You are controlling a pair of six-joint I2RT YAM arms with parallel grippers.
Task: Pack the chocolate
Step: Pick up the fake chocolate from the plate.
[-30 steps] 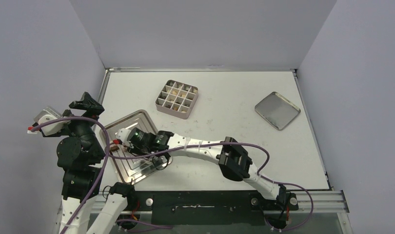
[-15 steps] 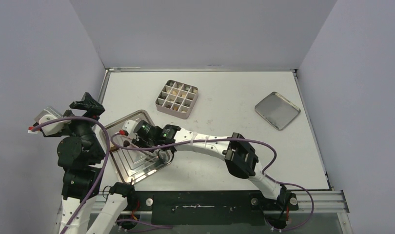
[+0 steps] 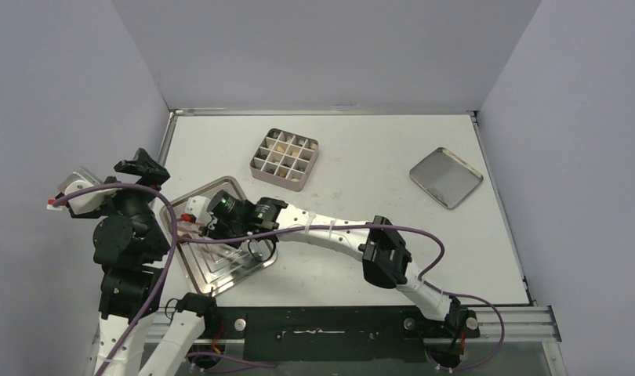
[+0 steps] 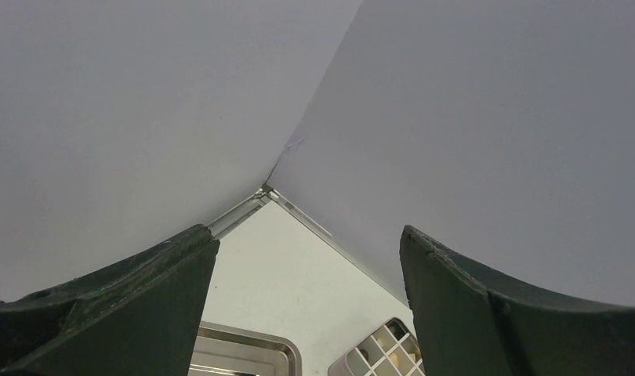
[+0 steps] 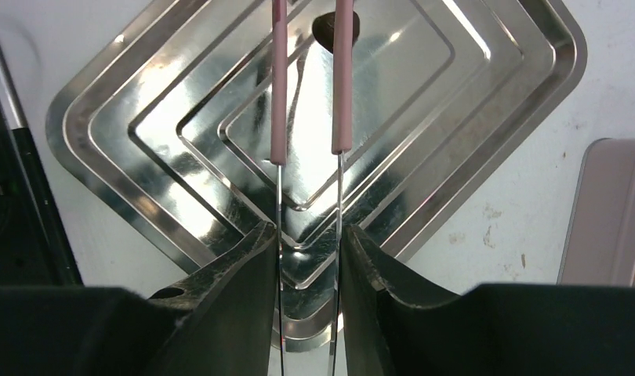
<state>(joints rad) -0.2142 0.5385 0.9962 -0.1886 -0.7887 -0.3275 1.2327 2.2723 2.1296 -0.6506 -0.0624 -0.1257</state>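
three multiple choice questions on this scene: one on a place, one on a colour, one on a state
1. Where is the gridded tin relative to the stepped tray?
A) on it
B) beyond it, toward the back wall
C) by the arm bases
2. What colour are the sleeves on the tweezers?
A) blue
B) green
C) pink
3. How do the left jaws stand?
A) wide open, empty
B) shut on chocolate
C) shut on the tray
Answers: 1 B, top view shows it farther back; 2 C, seen in the right wrist view; 3 A, nothing sits between them.
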